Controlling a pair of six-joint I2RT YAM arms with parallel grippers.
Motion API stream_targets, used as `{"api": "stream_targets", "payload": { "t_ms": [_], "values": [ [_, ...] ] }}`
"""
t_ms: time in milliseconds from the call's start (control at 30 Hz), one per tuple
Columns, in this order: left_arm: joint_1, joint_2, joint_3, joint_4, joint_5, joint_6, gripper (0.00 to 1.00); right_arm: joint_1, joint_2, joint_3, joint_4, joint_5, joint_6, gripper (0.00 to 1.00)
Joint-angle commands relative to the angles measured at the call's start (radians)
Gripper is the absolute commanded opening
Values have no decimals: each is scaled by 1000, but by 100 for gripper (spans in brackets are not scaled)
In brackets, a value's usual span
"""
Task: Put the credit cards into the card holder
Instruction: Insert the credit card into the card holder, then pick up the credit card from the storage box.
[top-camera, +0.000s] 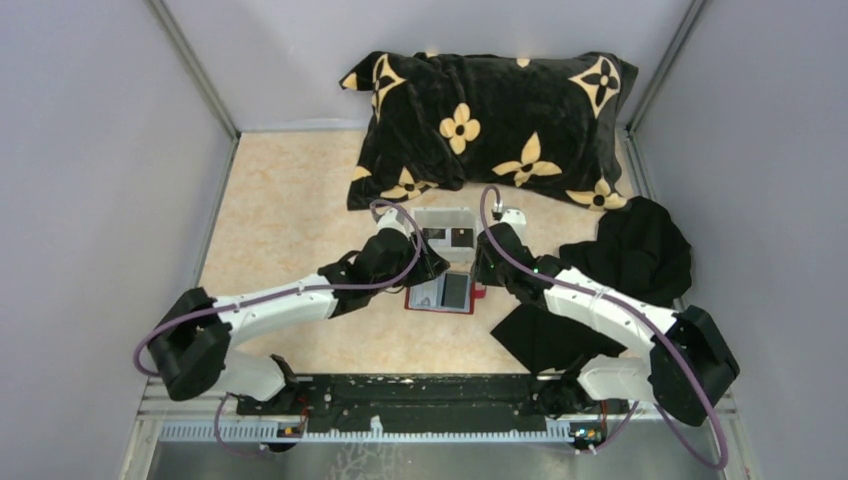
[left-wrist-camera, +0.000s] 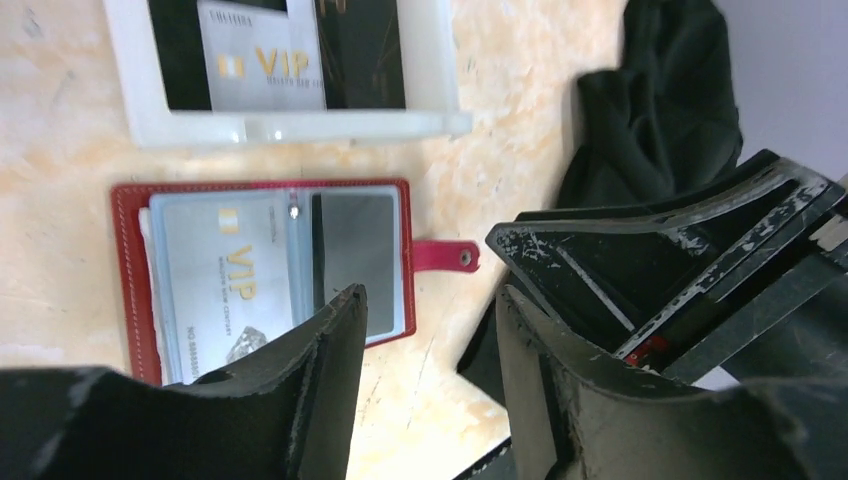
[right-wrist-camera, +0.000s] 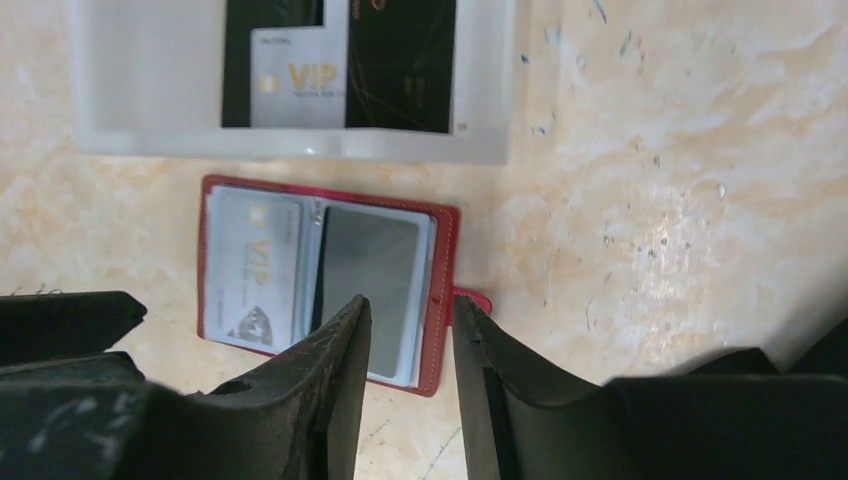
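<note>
Black fingers of the left gripper (left-wrist-camera: 430, 300) fill the foreground of its wrist view, parted with nothing between them. The right gripper (right-wrist-camera: 410, 305) hangs likewise, jaws narrowly apart and empty. Both hover well above the far edge of the holder (right-wrist-camera: 330, 270), one on either side.

The red holder lies open and flat on the table (top-camera: 290, 210), its strap tab sticking out to one side. Its left pocket holds a silver VIP card (left-wrist-camera: 215, 280). Its right pocket shows a dark grey panel; whether that is a card cannot be told.

Just beyond the holder sits a white tray (left-wrist-camera: 300, 125). Inside it lie another silver card (left-wrist-camera: 262, 60) and at least one black card (left-wrist-camera: 360, 50), flat and overlapping. So the task looks partly done, with cards left in the tray.

Risks from here:
- Cards lie flat on the tray floor, so fingers may slip off or lift two at once.
- The tray wall may block a low approach, and a push could shove the tray away.
- The holder is light and loose; a card pressed against a pocket mouth could slide it or fold it shut.
- The two grippers are close together and could collide.

A black cloth (left-wrist-camera: 660, 110) lies to the right, and a black flowered pillow (top-camera: 490, 110) at the far end.
</note>
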Motion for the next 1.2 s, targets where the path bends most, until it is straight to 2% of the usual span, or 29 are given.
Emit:
{"api": "stream_targets", "payload": {
  "t_ms": [0,100,200,467,800,967,1033,1100,1167],
  "values": [
    [1,-57,71,-125,-149,96,59,12,-24,105,-61,42,-62,40],
    [33,-72,100,-145,-192,147,64,6,-14,167,-68,65,-96,47],
    [102,-63,128,-154,-155,178,66,-18,8,234,-56,62,-140,50],
    [253,104,241,-181,-19,274,70,-67,141,382,-28,23,-193,49],
    [319,294,280,-72,147,321,69,-110,263,429,25,-24,-195,48],
    [322,360,320,-83,152,357,54,-125,298,439,47,-41,-195,48],
    [323,383,323,-84,150,368,41,-130,308,439,55,-47,-193,48],
    [322,398,321,-80,151,377,23,-133,319,439,59,-51,-191,48],
    [323,412,315,-75,150,381,10,-135,331,435,63,-55,-191,48]
  ]
}}
